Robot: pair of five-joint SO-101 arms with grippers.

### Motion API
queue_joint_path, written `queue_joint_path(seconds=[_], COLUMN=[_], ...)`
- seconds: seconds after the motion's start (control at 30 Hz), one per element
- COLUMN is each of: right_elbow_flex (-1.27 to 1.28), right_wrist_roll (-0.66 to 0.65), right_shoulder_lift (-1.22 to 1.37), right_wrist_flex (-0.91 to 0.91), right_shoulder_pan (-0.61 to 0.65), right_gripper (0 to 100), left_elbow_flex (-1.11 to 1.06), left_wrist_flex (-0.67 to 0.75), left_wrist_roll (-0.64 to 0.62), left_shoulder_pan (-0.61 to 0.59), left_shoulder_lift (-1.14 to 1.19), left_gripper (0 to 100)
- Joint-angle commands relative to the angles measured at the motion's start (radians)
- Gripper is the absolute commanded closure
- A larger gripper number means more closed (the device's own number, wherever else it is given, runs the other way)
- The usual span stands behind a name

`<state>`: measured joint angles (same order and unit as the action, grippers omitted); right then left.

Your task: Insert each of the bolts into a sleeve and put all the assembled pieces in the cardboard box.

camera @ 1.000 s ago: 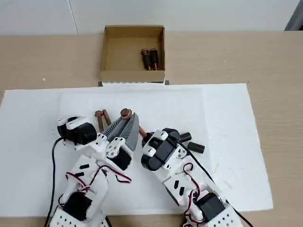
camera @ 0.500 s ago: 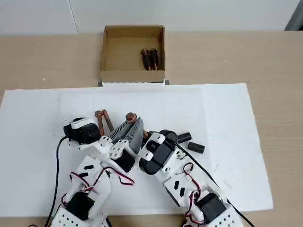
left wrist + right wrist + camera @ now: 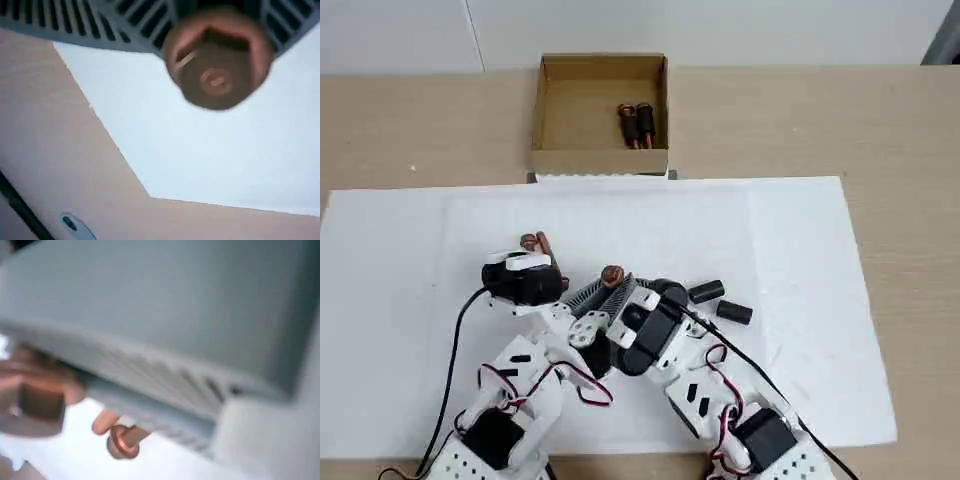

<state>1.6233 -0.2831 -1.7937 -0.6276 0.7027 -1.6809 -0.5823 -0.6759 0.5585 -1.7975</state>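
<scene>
In the left wrist view, the left gripper (image 3: 216, 17) pinches a bolt (image 3: 217, 67) head-on.

Bare mat (image 3: 720, 225) before the cardboard box (image 3: 600, 160); loose sleeves (image 3: 707, 291) right, loose bolts (image 3: 533, 242) left.

Light tan wooden table (image 3: 420, 120), matt top. Large white sheet (image 3: 800, 260) lies flat on it, wood showing at both sides and beyond its far edge. Plain white wall (image 3: 720, 30) behind the table, one thin vertical seam (image 3: 472, 30). Dark grey shape (image 3: 948, 40) at far right corner, unidentifiable. Light even, shadows soft
</scene>
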Motion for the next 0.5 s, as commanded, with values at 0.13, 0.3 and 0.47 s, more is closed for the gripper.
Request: queue_joint_path(seconds=[0.13, 0.3, 0.47], right_elbow_flex=[-0.091, -0.089, -0.083], right_wrist_roll=[-0.014, -0.014, -0.009], right_shoulder_lift=[-0.002, -0.002, -0.002], right_wrist_flex=[0.03, 0.03, 0.028], right_shoulder_pan=[0.022, 0.019, 0.018], right_gripper=[99.5, 99.5, 99.5], left_elbow_flex=[0.01, 0.022, 0.111], left_wrist_flex=[-0.006, -0.005, -0.014], left_wrist_roll=[0.089, 0.19, 0.207], left_shoulder_pan=[-0.029, -0.12, -0.181], left_shoulder_lift=[-0.012, -0.012, -0.008], left_gripper=[81, 77, 77])
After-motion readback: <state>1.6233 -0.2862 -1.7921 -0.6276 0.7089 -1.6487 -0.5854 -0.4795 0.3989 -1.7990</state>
